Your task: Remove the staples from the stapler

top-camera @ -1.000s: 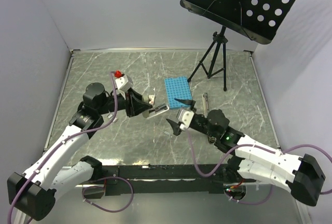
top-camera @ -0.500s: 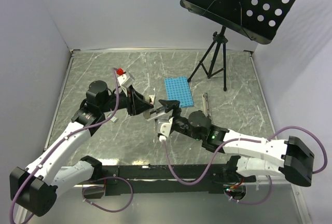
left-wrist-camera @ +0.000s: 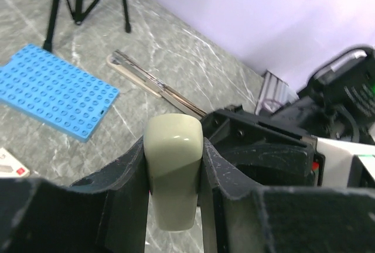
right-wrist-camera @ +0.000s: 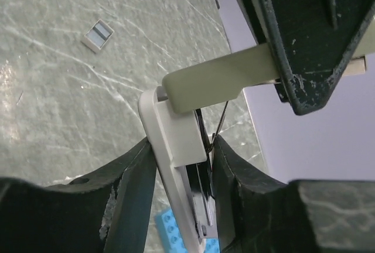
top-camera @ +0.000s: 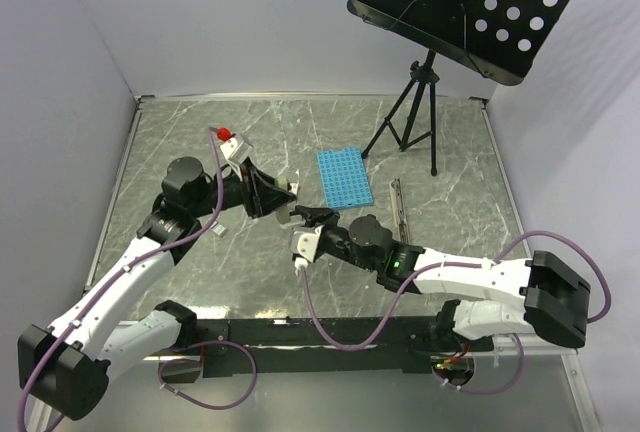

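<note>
The stapler [top-camera: 297, 214] hangs above the table between my two grippers. Its cream top arm [left-wrist-camera: 173, 147] is clamped in my left gripper [left-wrist-camera: 173, 168], which is shut on it. In the right wrist view the cream arm [right-wrist-camera: 217, 80] sticks out from the left fingers above. The white base [right-wrist-camera: 176, 136] and the black magazine [right-wrist-camera: 202, 180] run down between the fingers of my right gripper [right-wrist-camera: 183, 147], shut on them from both sides. From above, the right gripper [top-camera: 308, 220] meets the left gripper [top-camera: 284, 202] near mid-table. No staples show.
A blue studded plate [top-camera: 344, 177] lies behind the grippers. To its right a slim dark and silver bar [top-camera: 398, 202] lies on the table. A black tripod [top-camera: 410, 112] holds a perforated music stand [top-camera: 470, 2] at the back right. A small white block [right-wrist-camera: 98, 35] rests on the marble.
My right arm has swung left from beside the blue plate to the stapler, and its wide-open jaws have closed on the base. The left gripper kept its hold and shifted slightly.
</note>
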Controlling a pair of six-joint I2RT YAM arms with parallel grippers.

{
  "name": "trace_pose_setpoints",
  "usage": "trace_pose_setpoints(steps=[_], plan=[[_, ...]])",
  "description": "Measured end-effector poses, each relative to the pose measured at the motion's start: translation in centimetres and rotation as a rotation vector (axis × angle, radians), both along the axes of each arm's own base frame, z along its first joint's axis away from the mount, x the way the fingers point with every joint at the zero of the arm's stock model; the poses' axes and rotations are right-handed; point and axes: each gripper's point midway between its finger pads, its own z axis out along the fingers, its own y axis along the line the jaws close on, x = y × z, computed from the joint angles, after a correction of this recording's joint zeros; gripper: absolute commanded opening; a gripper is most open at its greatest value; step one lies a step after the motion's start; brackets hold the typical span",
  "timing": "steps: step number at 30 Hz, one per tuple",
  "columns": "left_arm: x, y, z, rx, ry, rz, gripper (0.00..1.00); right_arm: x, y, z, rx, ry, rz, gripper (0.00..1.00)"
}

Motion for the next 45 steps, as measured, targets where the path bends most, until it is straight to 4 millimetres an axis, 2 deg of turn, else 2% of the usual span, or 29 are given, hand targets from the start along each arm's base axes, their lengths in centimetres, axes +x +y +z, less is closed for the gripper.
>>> trace_pose_setpoints(steps=[5, 11, 13, 21, 25, 30, 37, 42, 45], plan=[[1.1, 0.8, -1.1, -0.035, 0.047, 0.117, 0.01, 0.3, 0.7, -1.3, 0.067, 0.126, -0.044, 0.28], [2.1, 1.6, -4.5, -0.047, 0.156, 0.220, 0.01, -0.1, 1.6, -4.6, 0.120, 0.296, -0.059, 0.27], [2.3, 1.8, -5.1, -0.044, 0.174, 0.243, 0.01, -0.2, 1.8, -5.5, 0.135, 0.348, -0.068, 0.26], [3.3, 2.6, -6.7, -0.064, 0.258, 0.351, 0.01, -0.4, 2.5, -6.7, 0.212, 0.512, -0.088, 0.27], [4.0, 2.9, -8.6, -0.054, 0.340, 0.405, 0.01, -0.6, 2.9, -8.0, 0.243, 0.634, -0.092, 0.33], [5.4, 3.8, -11.3, -0.040, 0.464, 0.531, 0.01, -0.5, 3.8, -9.5, 0.303, 0.888, -0.050, 0.41], [6.8, 4.6, -16.0, 0.028, 0.661, 0.678, 0.01, -0.3, 4.4, -12.4, 0.341, 1.201, -0.020, 0.51], [7.2, 4.5, -18.4, 0.076, 0.749, 0.706, 0.01, 0.1, 4.1, -14.0, 0.362, 1.322, -0.074, 0.62], [7.2, 4.4, -19.4, 0.104, 0.778, 0.713, 0.01, 0.4, 3.8, -14.7, 0.372, 1.361, -0.106, 0.64]])
